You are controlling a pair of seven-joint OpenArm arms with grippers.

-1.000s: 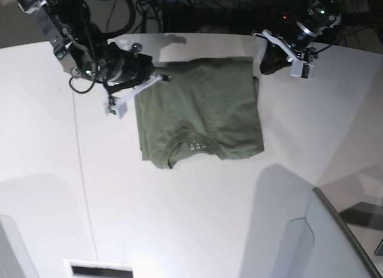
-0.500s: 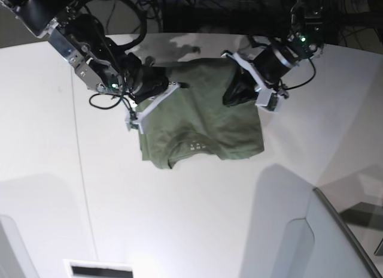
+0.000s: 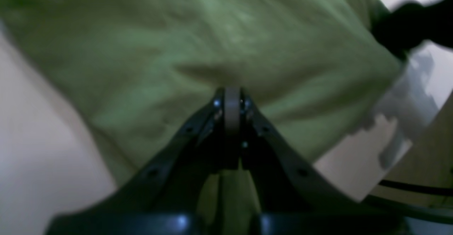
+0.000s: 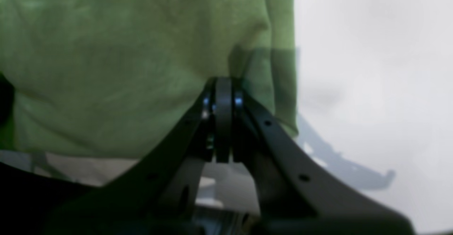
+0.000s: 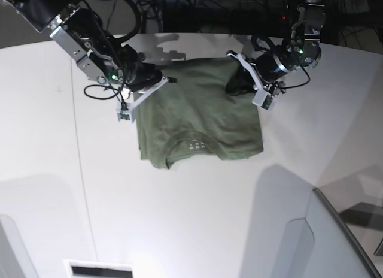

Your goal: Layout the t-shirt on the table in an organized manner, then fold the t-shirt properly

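Observation:
The olive-green t-shirt [image 5: 200,119] lies folded in a rough rectangle on the white table [image 5: 179,218], with its collar [image 5: 190,145] toward the near edge. My left gripper [image 5: 234,83] sits shut over the shirt's far right corner. My right gripper [image 5: 161,80] sits shut at the far left corner. In the left wrist view the closed fingertips [image 3: 232,93] point at the green cloth [image 3: 212,33], with no fold seen between them. The right wrist view shows the same: shut tips [image 4: 223,82] against the shirt [image 4: 106,51] near its side edge.
A grey angled panel [image 5: 335,242] with a dark edge rises at the near right. A white-framed slot [image 5: 99,269] sits at the near edge. A thin dark seam [image 5: 84,170] runs down the table's left part. Cables and dark gear crowd behind the far edge.
Both arms have swung inward from beside the shirt onto its far corners, then eased back a little. The jaws stayed shut and the shirt barely shifted.

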